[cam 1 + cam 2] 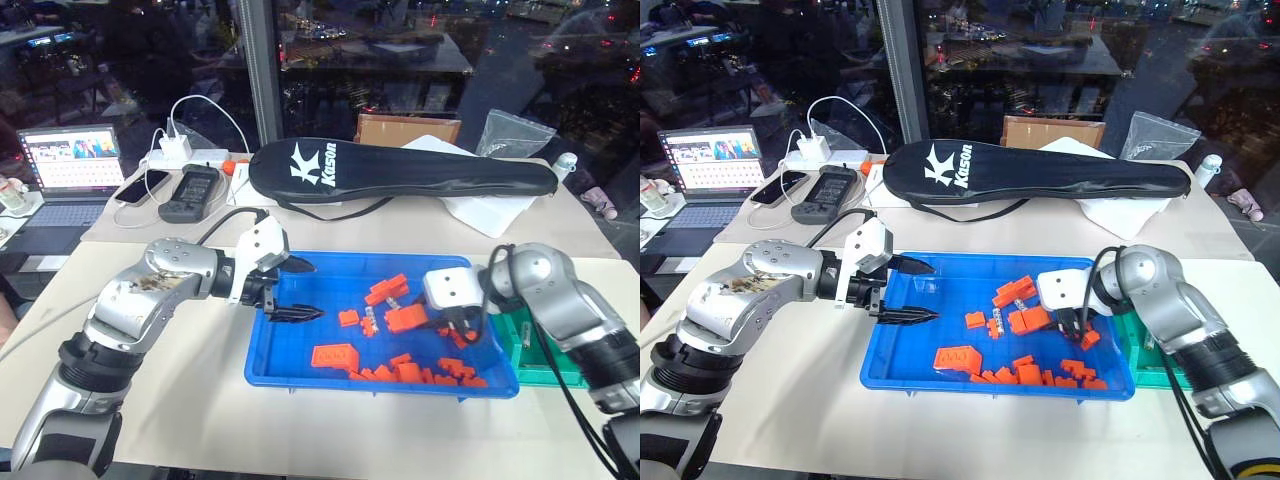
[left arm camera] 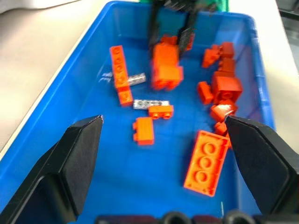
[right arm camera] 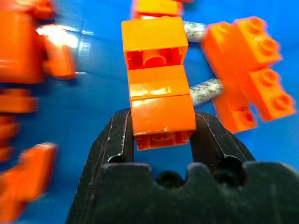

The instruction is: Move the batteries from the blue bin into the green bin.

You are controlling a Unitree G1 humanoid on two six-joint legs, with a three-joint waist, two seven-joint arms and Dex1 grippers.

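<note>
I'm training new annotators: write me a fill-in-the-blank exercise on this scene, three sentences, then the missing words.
1. The right gripper is closed on an orange ____ instead of a battery.
2. The left gripper hovers with its jaws ____ over the blue bin.
3. Two batteries lie in the ____ bin, among the orange bricks.

Missing words: brick; open; blue
</note>
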